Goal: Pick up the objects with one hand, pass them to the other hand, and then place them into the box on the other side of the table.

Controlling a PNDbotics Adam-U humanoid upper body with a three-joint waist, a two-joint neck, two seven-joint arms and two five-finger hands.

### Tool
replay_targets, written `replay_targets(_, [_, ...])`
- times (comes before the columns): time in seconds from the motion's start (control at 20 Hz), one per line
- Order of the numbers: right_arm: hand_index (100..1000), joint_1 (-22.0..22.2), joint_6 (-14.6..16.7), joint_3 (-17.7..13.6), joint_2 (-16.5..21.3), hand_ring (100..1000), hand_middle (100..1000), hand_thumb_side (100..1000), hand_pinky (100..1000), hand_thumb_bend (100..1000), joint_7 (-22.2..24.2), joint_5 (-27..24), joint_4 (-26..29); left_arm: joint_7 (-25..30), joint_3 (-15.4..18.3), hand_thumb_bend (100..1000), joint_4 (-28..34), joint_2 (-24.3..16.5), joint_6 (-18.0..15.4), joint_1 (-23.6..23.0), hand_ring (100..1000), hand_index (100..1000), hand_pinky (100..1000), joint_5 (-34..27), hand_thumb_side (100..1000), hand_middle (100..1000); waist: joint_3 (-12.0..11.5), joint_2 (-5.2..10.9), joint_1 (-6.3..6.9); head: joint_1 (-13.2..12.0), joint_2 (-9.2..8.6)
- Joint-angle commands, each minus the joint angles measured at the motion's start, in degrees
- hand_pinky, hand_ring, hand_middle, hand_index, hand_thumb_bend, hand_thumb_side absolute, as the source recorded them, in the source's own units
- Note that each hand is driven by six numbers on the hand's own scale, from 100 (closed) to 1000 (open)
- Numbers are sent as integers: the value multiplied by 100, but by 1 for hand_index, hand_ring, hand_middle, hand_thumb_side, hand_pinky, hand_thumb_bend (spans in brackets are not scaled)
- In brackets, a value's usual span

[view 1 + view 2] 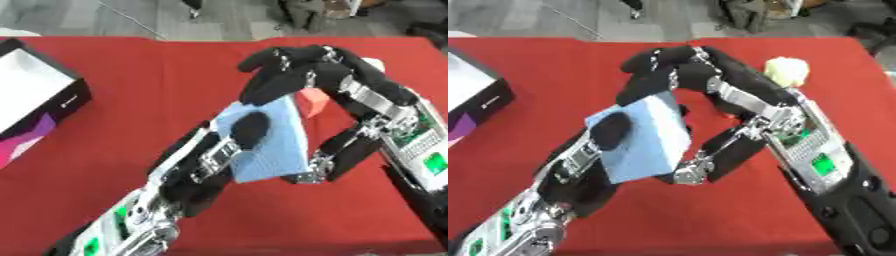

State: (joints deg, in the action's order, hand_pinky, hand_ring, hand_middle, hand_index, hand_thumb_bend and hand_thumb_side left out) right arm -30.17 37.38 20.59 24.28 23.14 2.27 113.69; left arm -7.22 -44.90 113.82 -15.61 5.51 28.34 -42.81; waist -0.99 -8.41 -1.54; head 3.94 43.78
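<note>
A light blue block (pixel 278 145) is held up over the red table between both hands. My left hand (pixel 206 160) reaches in from the lower left; its thumb (pixel 249 128) lies across the block's face, with its fingers behind. My right hand (pixel 350 82) comes from the right. Its fingers (pixel 280 75) curl over the block's top edge and its thumb (pixel 322 161) meets the lower right corner. The black box (pixel 70 97) with a white inside stands at the table's left edge.
An orange block (pixel 312 102) lies on the red cloth just behind the blue one, partly hidden by my right hand. A pale rounded thing (pixel 787 71) sits at the far right. Past the table's far edge is grey floor.
</note>
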Motion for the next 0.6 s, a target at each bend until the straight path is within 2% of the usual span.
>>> replay_targets(0.05, [707,-31,-1,27,13,623,404,170,842,100,31,0,86,50,-5,100,77,81,5,106,703,610,944,-57,506,651,10,82,1,17,33])
replay_targets(0.15, [715,-27,-2,2,13,625,420,177,842,108,5,20,82,22,0,100,77,80,27,94,672,582,931,-65,516,607,12,82,3,16,34])
replay_targets(0.3, [762,-11,1,-50,14,639,490,214,843,230,-57,72,78,-41,11,100,77,74,47,68,661,570,925,-79,525,591,15,84,5,15,34])
replay_targets(0.4, [851,0,16,-101,18,703,627,275,852,362,-111,139,85,-68,15,100,77,63,60,47,660,568,925,-83,529,589,17,85,6,11,34])
replay_targets(0.45, [944,6,30,-128,22,772,769,319,883,439,-137,198,88,-76,16,100,77,57,64,36,660,567,925,-83,532,587,18,85,5,10,34])
replay_targets(0.5, [987,13,42,-154,30,820,861,353,918,483,-131,286,88,-82,16,100,77,51,68,23,659,566,925,-82,534,586,20,85,5,7,34])
replay_targets(0.6, [1000,31,61,-188,29,854,917,385,945,514,-123,448,75,-90,16,100,77,43,79,5,660,565,926,-77,535,586,22,83,4,6,34])
